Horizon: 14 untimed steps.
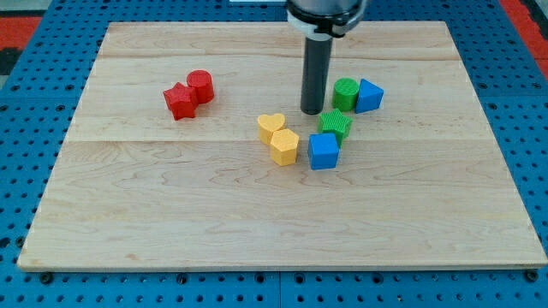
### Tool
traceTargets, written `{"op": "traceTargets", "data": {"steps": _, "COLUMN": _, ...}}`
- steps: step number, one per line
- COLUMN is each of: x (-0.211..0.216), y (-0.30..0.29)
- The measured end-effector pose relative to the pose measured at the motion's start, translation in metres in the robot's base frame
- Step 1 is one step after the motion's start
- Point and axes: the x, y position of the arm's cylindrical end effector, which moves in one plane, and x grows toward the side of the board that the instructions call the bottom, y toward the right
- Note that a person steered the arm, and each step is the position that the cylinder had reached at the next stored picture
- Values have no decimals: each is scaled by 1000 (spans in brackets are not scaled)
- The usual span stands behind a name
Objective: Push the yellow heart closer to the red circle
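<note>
The yellow heart (271, 127) lies near the board's middle, touching a yellow hexagon-like block (285, 146) just below and to its right. The red circle (200, 86) stands at the upper left, touching a red star (180, 101) on its lower left. My tip (312, 112) is at the end of the dark rod, a short way to the right of and slightly above the yellow heart, not touching it.
A green star (336, 125) and a blue cube (324, 151) sit right of the yellow blocks. A green circle (346, 92) and a blue triangle-like block (369, 95) sit right of the rod. The wooden board (282, 222) lies on a blue pegboard.
</note>
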Motion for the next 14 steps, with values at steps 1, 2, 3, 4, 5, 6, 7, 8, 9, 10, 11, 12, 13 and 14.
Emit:
{"op": "traceTargets", "data": {"steps": 1, "x": 0, "y": -29}}
{"op": "traceTargets", "data": {"steps": 2, "x": 0, "y": -77}}
{"op": "traceTargets", "data": {"steps": 3, "x": 8, "y": -123}}
{"op": "traceTargets", "data": {"steps": 4, "x": 43, "y": -134}}
{"op": "traceTargets", "data": {"steps": 5, "x": 83, "y": -126}}
{"op": "traceTargets", "data": {"steps": 6, "x": 103, "y": -87}}
{"op": "traceTargets", "data": {"steps": 7, "x": 105, "y": -73}}
{"op": "traceTargets", "data": {"steps": 8, "x": 75, "y": -74}}
{"op": "traceTargets", "data": {"steps": 9, "x": 52, "y": -81}}
{"op": "traceTargets", "data": {"steps": 10, "x": 95, "y": -80}}
{"op": "traceTargets", "data": {"steps": 11, "x": 132, "y": -57}}
{"op": "traceTargets", "data": {"steps": 12, "x": 120, "y": -51}}
{"op": "traceTargets", "data": {"steps": 13, "x": 85, "y": -57}}
{"op": "traceTargets", "data": {"steps": 14, "x": 70, "y": -72}}
